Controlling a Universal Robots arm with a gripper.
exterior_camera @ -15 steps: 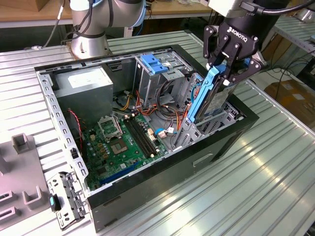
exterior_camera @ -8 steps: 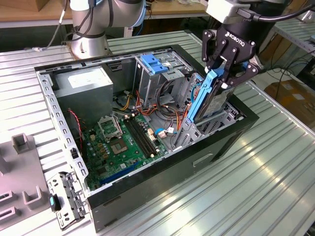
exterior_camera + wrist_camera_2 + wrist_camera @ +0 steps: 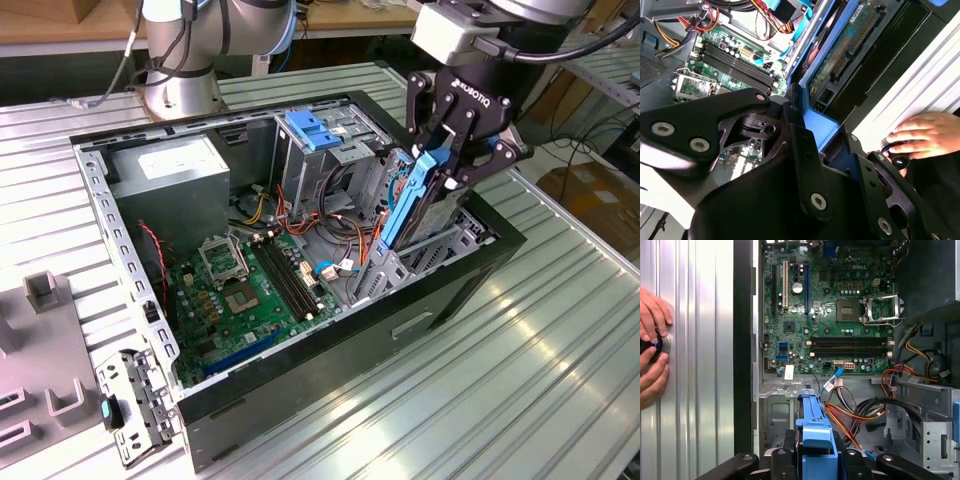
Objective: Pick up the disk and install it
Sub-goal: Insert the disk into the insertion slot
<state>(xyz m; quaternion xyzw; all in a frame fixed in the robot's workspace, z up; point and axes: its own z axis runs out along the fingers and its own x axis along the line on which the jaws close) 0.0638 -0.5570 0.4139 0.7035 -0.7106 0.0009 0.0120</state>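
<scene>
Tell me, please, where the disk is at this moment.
The disk stands on edge between the fingers of the gripper, at the drive cage in the open computer case's end toward the exterior view's right, beside the orange cables.

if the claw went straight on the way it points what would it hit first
Likely the drive cage: the claw, shut on the disk, points down into it, and the disk's lower end would meet it first. Depth is unclear.

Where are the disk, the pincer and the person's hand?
disk (image 3: 405, 205), exterior view, on its blue carrier edge.
pincer (image 3: 452, 160), exterior view, midway between its fingertips, shut on the disk.
hand (image 3: 927, 134), second wrist view, on the middle of the hand.
</scene>
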